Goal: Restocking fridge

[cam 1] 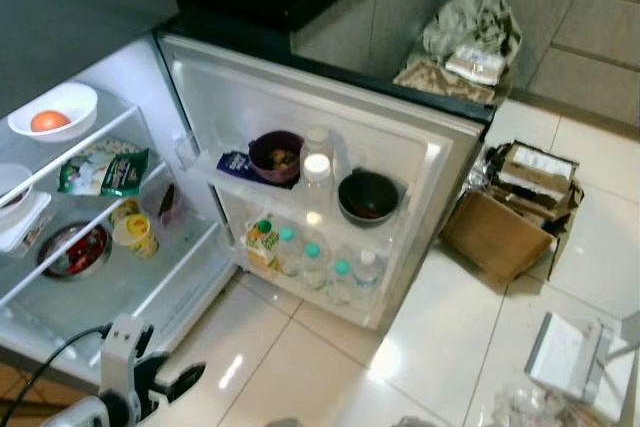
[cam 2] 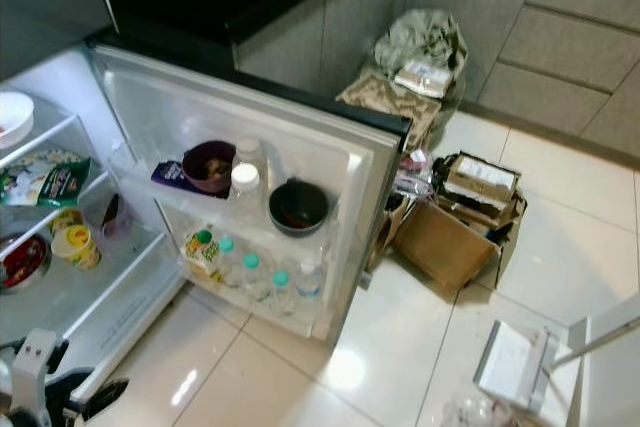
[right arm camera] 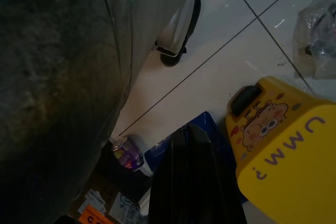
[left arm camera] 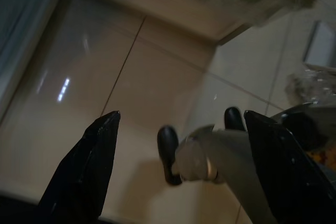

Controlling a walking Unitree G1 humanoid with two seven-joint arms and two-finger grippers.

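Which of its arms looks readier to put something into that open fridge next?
Probably the left. The left gripper hangs open just below the fridge's open front. The right gripper is shut, pointing down at the floor by a yellow box.

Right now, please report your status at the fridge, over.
Left claw open, empty, low above floor tiles. Right claw shut, empty, beside yellow box. Fridge door open, shelves part stocked. Nothing blocking.

Open fridge (cam 1: 120, 277) on the left, its door (cam 1: 400, 137) swung out right. Door shelves hold two bowls (cam 1: 276, 156) above a row of bottles (cam 1: 315, 265). A cardboard box (cam 1: 520, 212) sits on the floor right of the door.
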